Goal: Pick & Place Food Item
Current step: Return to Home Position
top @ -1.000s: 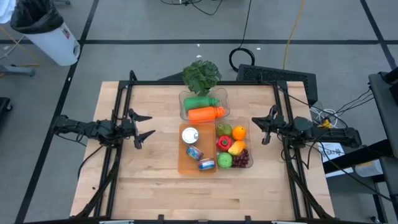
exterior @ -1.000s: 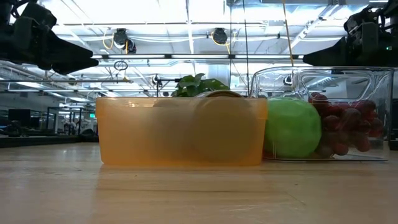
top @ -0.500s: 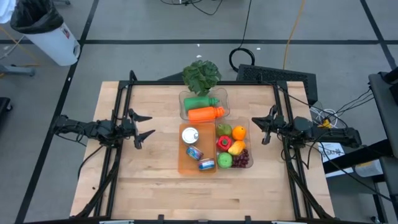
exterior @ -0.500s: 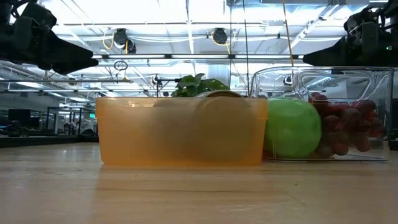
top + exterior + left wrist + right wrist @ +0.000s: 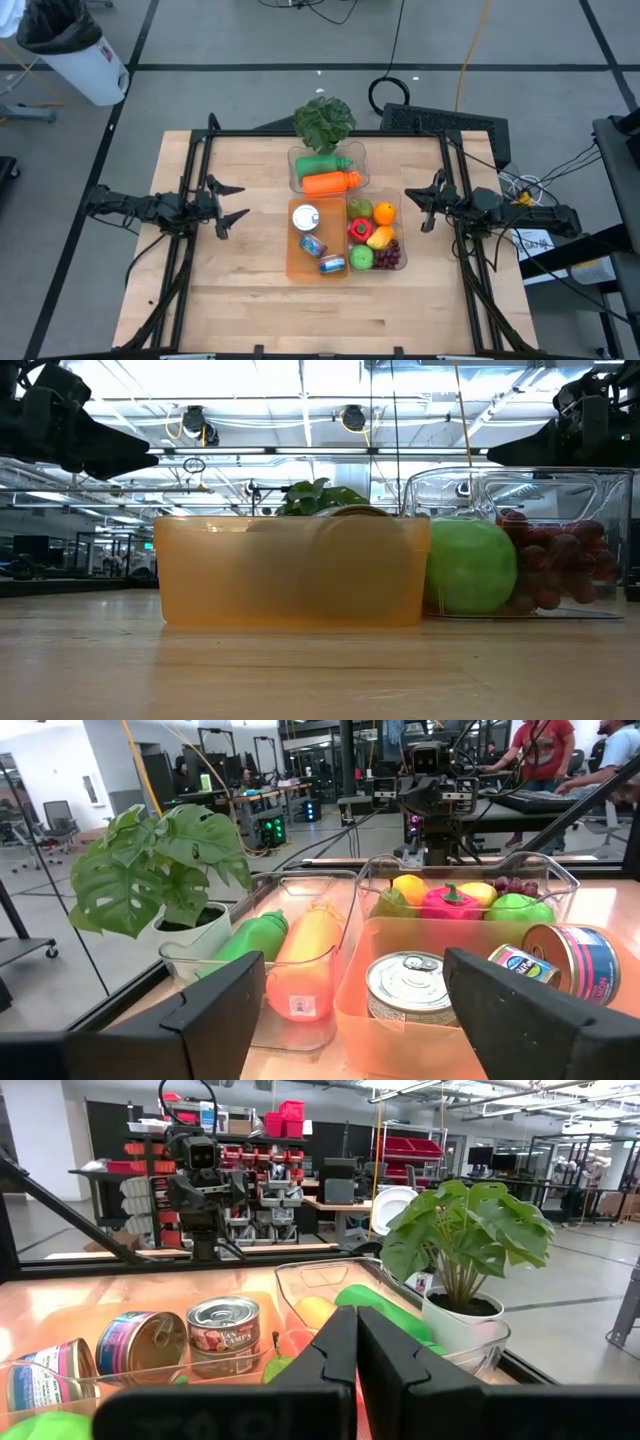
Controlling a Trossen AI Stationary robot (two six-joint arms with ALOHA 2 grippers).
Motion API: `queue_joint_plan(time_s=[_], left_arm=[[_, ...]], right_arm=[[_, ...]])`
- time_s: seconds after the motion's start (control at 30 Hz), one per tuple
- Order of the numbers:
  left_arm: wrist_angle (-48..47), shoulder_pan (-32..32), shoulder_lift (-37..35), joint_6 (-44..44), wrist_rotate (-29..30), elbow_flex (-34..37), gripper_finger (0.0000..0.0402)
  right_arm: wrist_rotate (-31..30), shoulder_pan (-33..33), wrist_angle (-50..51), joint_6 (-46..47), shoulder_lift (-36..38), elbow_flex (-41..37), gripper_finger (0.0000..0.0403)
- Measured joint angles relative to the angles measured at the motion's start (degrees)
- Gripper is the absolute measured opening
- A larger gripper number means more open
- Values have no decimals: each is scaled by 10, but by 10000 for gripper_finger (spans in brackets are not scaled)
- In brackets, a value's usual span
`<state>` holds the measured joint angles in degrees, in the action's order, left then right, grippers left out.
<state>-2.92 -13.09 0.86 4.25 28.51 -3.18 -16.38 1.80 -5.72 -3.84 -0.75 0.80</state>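
An orange bin in the middle of the table holds three cans. A clear bin to its right holds fruit: a green apple, grapes, a red pepper and an orange. Another clear bin behind them holds a green bottle and an orange bottle. My left gripper hovers open at the table's left side, pointing at the bins. My right gripper hovers at the right side, and its fingers show shut in the right wrist view.
A potted plant stands at the far edge behind the bottle bin. Bare wood lies along the table's near side and between each gripper and the bins. A black frame runs along the table's edges.
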Motion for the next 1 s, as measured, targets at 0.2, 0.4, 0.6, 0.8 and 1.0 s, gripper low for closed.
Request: queue_joint_plan(time_s=[0.2, 0.4, 0.6, 0.8, 1.0], left_arm=[[0, 0, 0, 0, 0, 0, 303], [0, 0, 0, 0, 0, 0, 297], [0, 0, 0, 0, 0, 0, 296], [0, 0, 0, 0, 0, 0, 296], [0, 0, 0, 0, 0, 0, 296]], right_arm=[[0, 0, 0, 0, 0, 0, 0], [0, 0, 0, 0, 0, 0, 0], [0, 0, 0, 1, 0, 0, 0], [0, 0, 0, 1, 0, 0, 0], [0, 0, 0, 1, 0, 0, 0]])
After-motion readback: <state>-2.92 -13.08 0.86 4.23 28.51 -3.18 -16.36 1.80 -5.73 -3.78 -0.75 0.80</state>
